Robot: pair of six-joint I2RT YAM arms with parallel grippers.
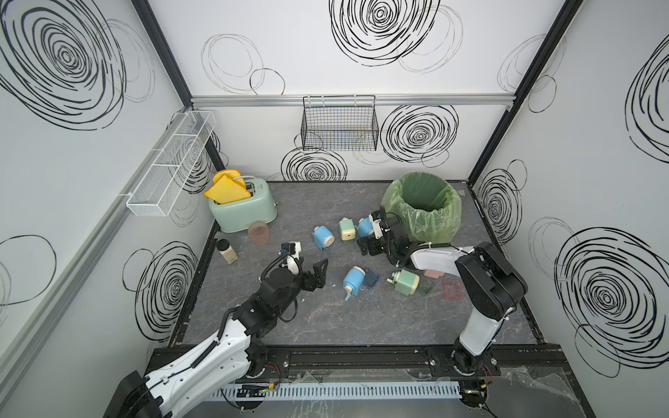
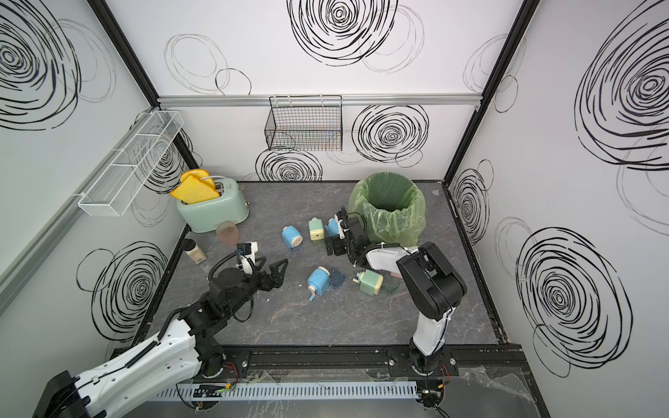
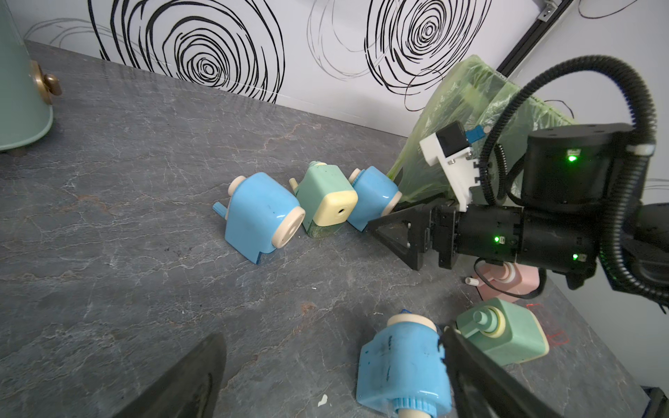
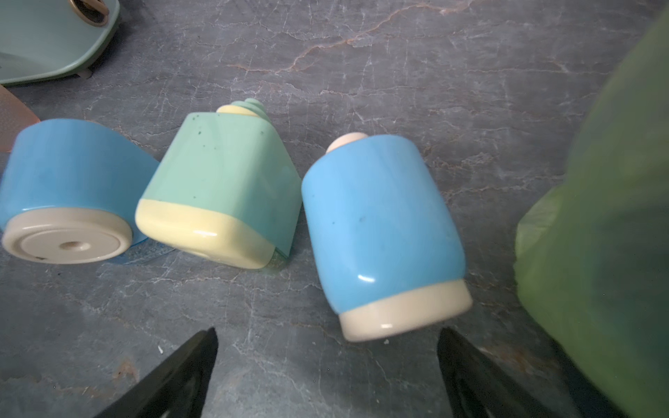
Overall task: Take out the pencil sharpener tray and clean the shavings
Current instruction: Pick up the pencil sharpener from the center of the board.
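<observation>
one blue sharpener (image 4: 380,224) lies on the surface (image 4: 470,90) beside the bin (image 4: 597,253), just ahead of the right tool (image 4: 327,334), its cream face toward the tool and its long axis pointing away. its tray does not show. this tool is wide open and empty, and the farther left tool (image 3: 331,340) also.

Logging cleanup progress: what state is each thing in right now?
Left tool: open, empty.
Right tool: open, empty.
Bin: upright, lined, open.
Toaster: bread sticking out.
Front blue sharpener: on its side, blue tray out beside it.
Front green sharpener: on its side, green tray out beside it.
</observation>
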